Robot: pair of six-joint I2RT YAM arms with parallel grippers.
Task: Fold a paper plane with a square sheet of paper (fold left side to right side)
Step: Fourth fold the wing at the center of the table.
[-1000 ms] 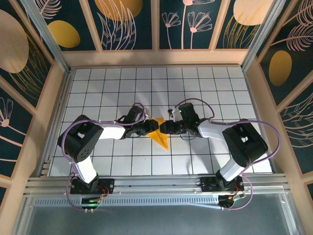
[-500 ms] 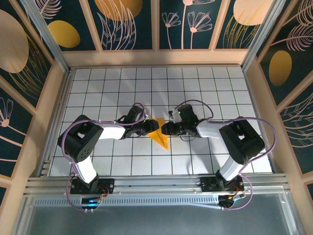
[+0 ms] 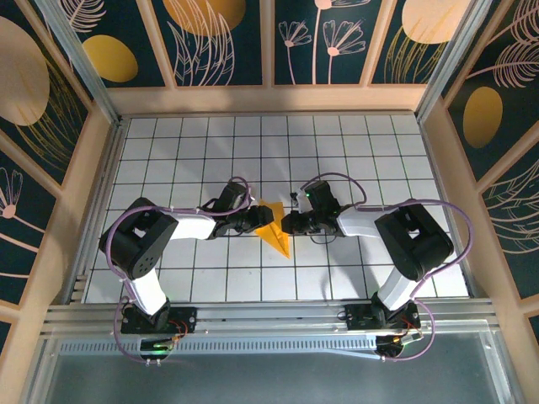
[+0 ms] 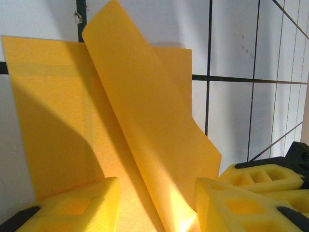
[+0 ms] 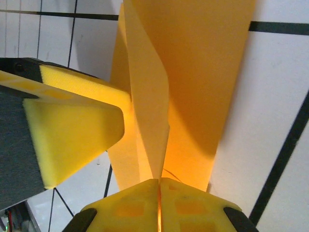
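The orange-yellow sheet of paper (image 3: 278,234) lies mid-table, folded into a pointed shape with its tip toward the near edge. One flap (image 4: 145,111) stands up from the flat part. My left gripper (image 3: 258,217) is at the paper's left side; in the left wrist view this gripper (image 4: 157,200) is open, its yellow pads (image 4: 72,205) apart on either side of the raised flap. My right gripper (image 3: 287,223) meets the paper from the right. In the right wrist view that gripper (image 5: 159,181) is shut, with the edge of the raised flap (image 5: 149,96) pinched between its pads.
White grid-tiled table (image 3: 379,143) with wooden walls on three sides and a metal rail (image 3: 269,316) along the near edge. The two grippers sit very close together over the paper; the left one's pad (image 5: 72,130) shows beside the flap in the right wrist view.
My right gripper's jaws have closed onto the raised flap of the paper, and its arm has come down slightly. The left arm has not moved.
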